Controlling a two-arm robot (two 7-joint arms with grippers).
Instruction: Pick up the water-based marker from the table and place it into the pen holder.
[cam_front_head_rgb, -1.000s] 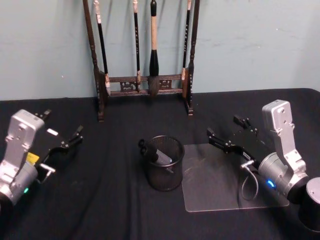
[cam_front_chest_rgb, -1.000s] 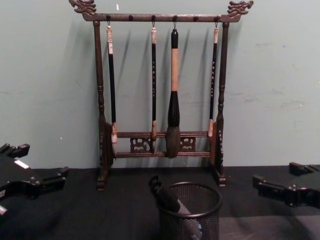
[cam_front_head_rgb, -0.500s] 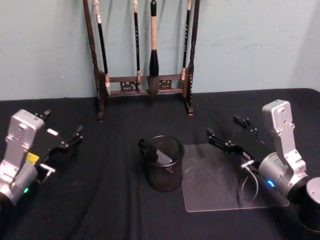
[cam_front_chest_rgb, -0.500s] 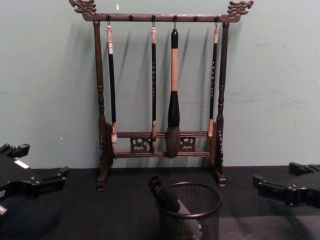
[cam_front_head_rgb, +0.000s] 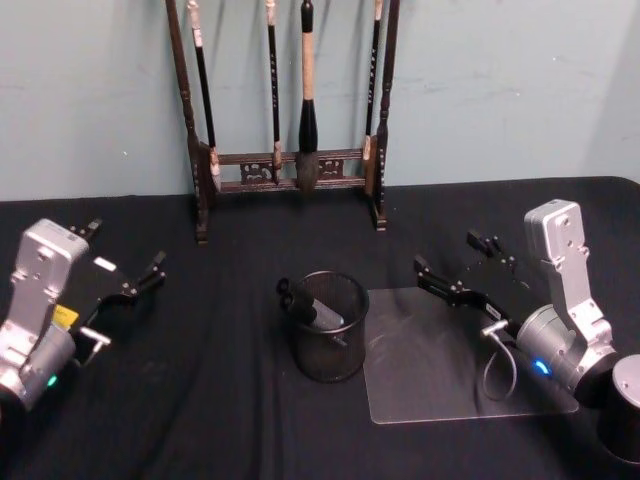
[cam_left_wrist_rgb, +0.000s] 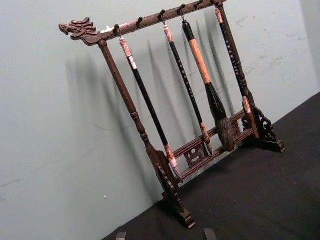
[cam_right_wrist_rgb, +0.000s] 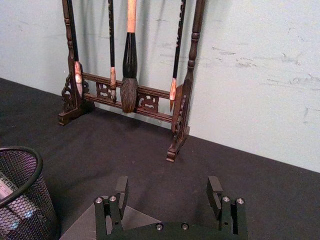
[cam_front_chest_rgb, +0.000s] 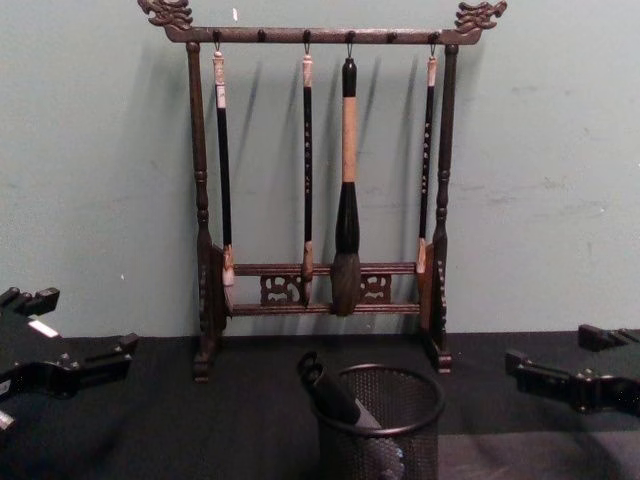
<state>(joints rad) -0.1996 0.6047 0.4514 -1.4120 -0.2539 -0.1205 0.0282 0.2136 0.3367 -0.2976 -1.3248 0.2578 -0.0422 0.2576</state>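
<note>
The water-based marker (cam_front_head_rgb: 301, 299) stands slanted inside the black mesh pen holder (cam_front_head_rgb: 330, 350), its dark cap end (cam_front_chest_rgb: 318, 378) leaning out over the holder's rim (cam_front_chest_rgb: 400, 428) toward my left. The holder sits mid-table, next to the greyer mat. My left gripper (cam_front_head_rgb: 125, 247) hovers open and empty at the table's left, well away from the holder. On the opposite side my right gripper (cam_front_head_rgb: 446, 252) hangs open and empty over the mat's far edge. In the right wrist view the right gripper (cam_right_wrist_rgb: 168, 186) has its fingers spread, with the holder (cam_right_wrist_rgb: 22, 210) off to one side.
A tall dark wooden rack (cam_front_head_rgb: 290, 160) hung with several calligraphy brushes stands at the back against the pale green wall. The mat (cam_front_head_rgb: 440, 370) lies right of the holder on the black cloth of the table (cam_front_head_rgb: 200, 400).
</note>
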